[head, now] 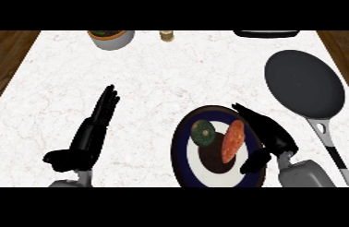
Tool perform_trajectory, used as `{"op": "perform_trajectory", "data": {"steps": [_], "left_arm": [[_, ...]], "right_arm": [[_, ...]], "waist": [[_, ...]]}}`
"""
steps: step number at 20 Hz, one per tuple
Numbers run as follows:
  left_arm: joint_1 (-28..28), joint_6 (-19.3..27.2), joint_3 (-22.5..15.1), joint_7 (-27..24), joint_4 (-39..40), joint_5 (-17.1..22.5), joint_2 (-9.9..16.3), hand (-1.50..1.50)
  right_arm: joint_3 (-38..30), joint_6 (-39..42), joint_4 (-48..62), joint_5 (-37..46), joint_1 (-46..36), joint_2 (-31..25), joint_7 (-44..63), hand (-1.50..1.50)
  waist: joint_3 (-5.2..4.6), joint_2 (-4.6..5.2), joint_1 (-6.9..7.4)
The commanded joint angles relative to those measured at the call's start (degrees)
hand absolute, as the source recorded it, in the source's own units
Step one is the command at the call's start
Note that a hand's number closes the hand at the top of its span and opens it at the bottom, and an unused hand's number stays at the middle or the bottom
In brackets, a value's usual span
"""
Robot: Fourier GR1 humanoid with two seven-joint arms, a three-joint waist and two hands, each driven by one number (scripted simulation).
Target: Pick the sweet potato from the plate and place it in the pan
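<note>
so your sweet potato (233, 138) lies on the plate (183, 153), beside a round green vegetable (203, 133). your right hand (269, 136) reaches over the plate's right rim, fingers straight, thumb near the potato, grasping nothing. the pan (303, 87) sits up and right of the plate. your left hand (92, 129) rests released, well left of the plate.

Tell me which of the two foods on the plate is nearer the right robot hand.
The orange sweet potato, beside the right robot hand. The round green one lies further left.
</note>
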Motion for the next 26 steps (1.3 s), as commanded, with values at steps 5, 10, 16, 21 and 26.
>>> {"op": "perform_trajectory", "data": {"steps": [5,10,16,21,26], "left_arm": [[-0.34,-2.38,3.25,-0.40,0.46,-0.14,-0.46,0.00],[-0.27,0.74,0.09,2.05,-1.39,-3.51,-3.83,0.00],[-4.12,-2.53,4.42,0.29,3.40,-0.89,-1.51,0.00],[1.19,-2.87,1.83,-2.11,1.39,-1.74,-2.70,0.00],[0.04,-1.65,1.66,1.16,-1.40,-2.96,-3.52,0.00]], "right_arm": [[-3.37,-0.05,8.63,4.94,-2.49,5.41,-3.91,-1.50],[-3.77,-0.71,15.36,8.09,-5.37,8.11,-3.52,-1.50],[0.92,-1.37,19.41,13.39,-7.44,7.35,-9.56,1.50],[-0.46,-3.58,25.11,15.67,-10.47,7.39,-12.59,1.50],[-1.45,-9.23,18.01,18.78,-5.53,7.27,-12.89,1.50]], "waist": [[0.00,0.01,0.05],[0.01,0.01,0.08],[0.00,0.06,0.12],[0.01,0.07,0.46],[0.01,-0.04,0.00]]}}
